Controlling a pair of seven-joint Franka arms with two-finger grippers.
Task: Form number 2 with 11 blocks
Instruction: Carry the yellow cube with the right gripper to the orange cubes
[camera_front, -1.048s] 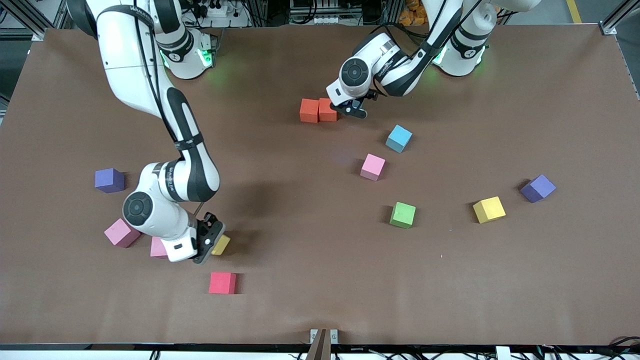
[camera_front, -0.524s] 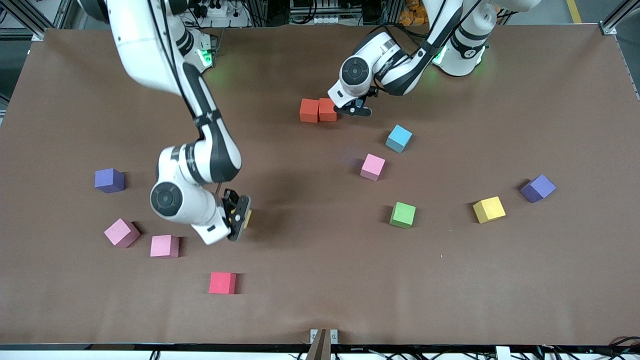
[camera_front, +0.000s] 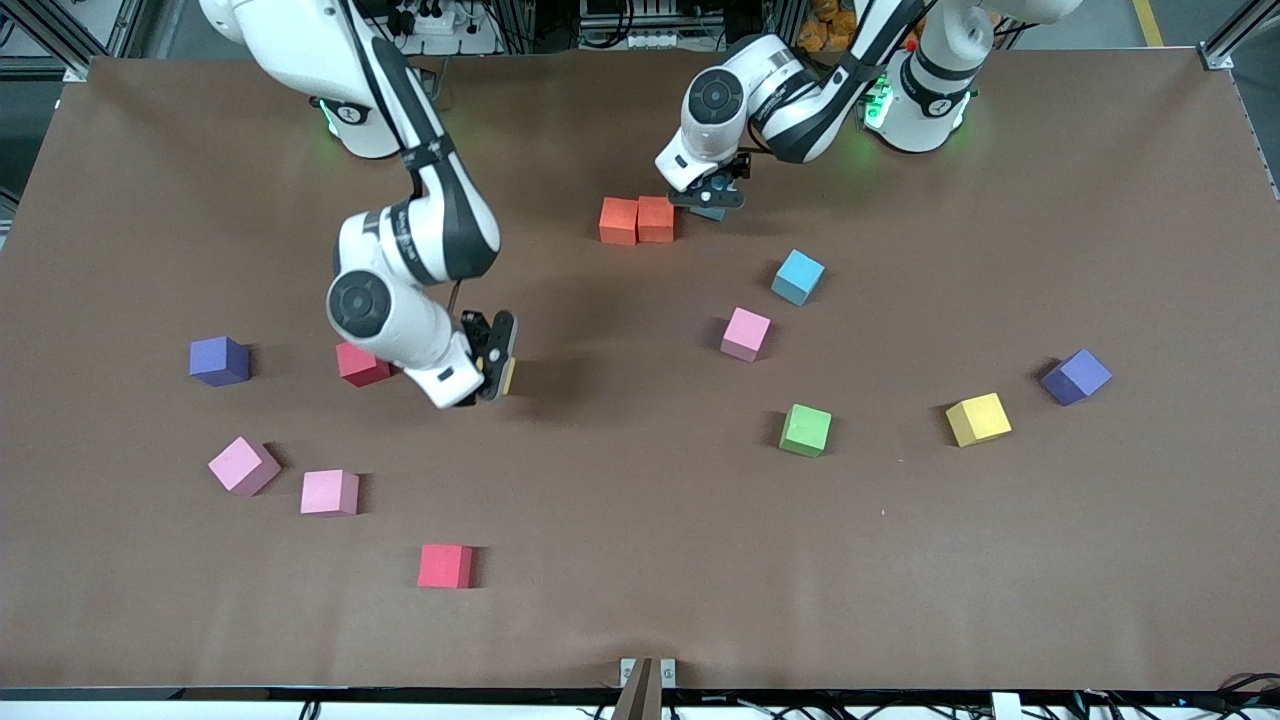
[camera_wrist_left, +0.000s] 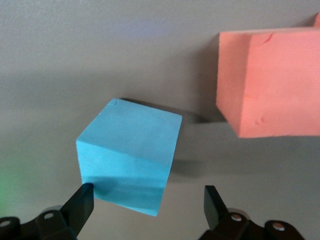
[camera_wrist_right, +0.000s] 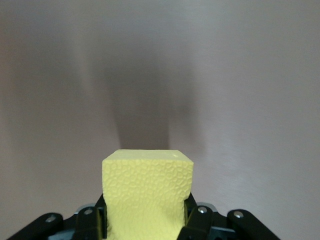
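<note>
The number 2 is not yet formed. I see only its start: two orange foam cubes (camera_front: 618, 220) (camera_front: 656, 218) touching side by side, far from the front camera, near the middle of the brown counter (camera_front: 640, 620). Just beside them, toward the left arm's end and not touching, sits a light blue foam cube (camera_wrist_left: 131, 150). My left pincer (camera_front: 712, 195) hangs low over it, its black fingers (camera_wrist_left: 80, 202) spread wide and gripping nothing.

My right pincer (camera_front: 497, 358) is up in the air over bare counter, closed on a yellow foam cube (camera_wrist_right: 147, 192) held between its fingers.

The other blocks lie scattered:
- A second light blue cube (camera_front: 797, 277) sits nearer the camera than the orange pair.
- A pink cube (camera_front: 745, 333) sits nearer again.
- A green cube (camera_front: 805, 430) is nearer than that.
- A yellow cube (camera_front: 978, 419) lies beside the green one, toward the left arm's end.
- A red cube (camera_front: 362, 364) lies partly hidden under the right arm.
- Two pink cubes (camera_front: 243, 465) (camera_front: 330, 492) sit toward the right arm's end.
- Another red cube (camera_front: 445, 566) is the closest to the camera.

Two purple cubes (camera_front: 219, 360) (camera_front: 1076, 376) sit well apart, one toward each end of the counter.
</note>
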